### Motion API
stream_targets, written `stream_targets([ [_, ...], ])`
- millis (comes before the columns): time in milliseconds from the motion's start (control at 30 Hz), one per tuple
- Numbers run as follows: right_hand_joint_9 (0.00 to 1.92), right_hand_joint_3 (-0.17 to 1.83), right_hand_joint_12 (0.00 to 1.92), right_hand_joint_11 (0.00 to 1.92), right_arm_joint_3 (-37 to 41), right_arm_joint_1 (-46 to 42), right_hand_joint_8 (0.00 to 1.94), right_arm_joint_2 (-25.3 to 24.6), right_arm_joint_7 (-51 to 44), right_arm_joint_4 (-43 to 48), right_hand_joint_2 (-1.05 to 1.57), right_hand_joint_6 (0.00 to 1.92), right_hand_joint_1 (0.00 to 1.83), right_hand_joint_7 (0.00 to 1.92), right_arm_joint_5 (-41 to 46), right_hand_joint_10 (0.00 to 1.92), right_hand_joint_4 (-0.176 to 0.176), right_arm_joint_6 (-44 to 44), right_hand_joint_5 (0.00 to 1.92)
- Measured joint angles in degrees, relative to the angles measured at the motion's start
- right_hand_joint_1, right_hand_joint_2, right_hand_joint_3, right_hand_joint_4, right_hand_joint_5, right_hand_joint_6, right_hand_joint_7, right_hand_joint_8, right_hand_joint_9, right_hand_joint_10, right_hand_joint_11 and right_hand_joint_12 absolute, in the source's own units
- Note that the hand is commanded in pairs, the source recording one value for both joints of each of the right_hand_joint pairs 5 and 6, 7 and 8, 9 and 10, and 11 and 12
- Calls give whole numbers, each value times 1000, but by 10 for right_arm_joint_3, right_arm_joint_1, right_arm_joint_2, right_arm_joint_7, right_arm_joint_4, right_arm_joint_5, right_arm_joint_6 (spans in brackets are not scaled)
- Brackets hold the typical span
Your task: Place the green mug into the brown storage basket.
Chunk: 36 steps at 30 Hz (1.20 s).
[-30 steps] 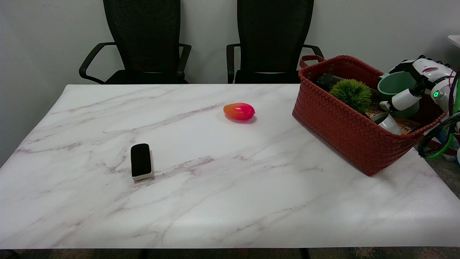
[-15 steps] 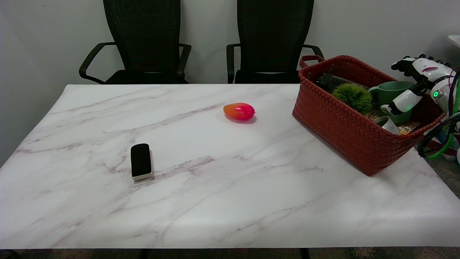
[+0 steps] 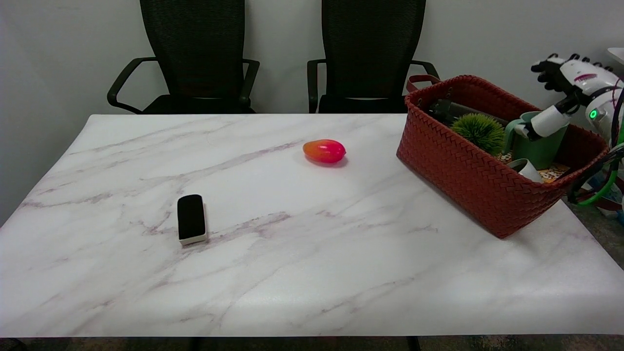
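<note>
The green mug (image 3: 536, 147) stands upright inside the brown woven storage basket (image 3: 463, 175), near its far right side, with its handle toward the left. My right hand (image 3: 577, 85) hovers above and to the right of the mug, over the basket's right rim. Its fingers are spread and raised clear of the mug. The white thumb (image 3: 545, 122) crosses in front of the mug's rim; whether it touches is unclear. Nothing is gripped in the hand.
The basket also holds a green spiky ball (image 3: 477, 130), a white cup (image 3: 526, 169) and a dark object (image 3: 446, 109). A red-orange fruit (image 3: 324, 150) and a black eraser block (image 3: 191, 218) lie on the marble table (image 3: 292, 273). Two black chairs (image 3: 195, 58) stand behind.
The mug, held tilted over the basket a second ago, went down and now stands upright inside it. My hand let go, opened and rose up and away to the right.
</note>
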Motion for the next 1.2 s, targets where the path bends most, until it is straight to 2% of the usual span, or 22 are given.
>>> stream_targets([
  [433,579,1026,567,567,-19,28,611,7,29,47,250,351,1212,611,37,579,0,61,351],
  [833,551,1015,529,529,-105,51,699,2,90,58,294,326,1214,699,58,551,0,137,326],
  [1067,543,1005,515,515,-155,54,714,-11,109,43,282,230,1225,714,64,543,0,204,230],
  [1200,626,981,547,547,-173,49,711,-17,115,29,294,195,1227,711,67,626,0,244,195],
])
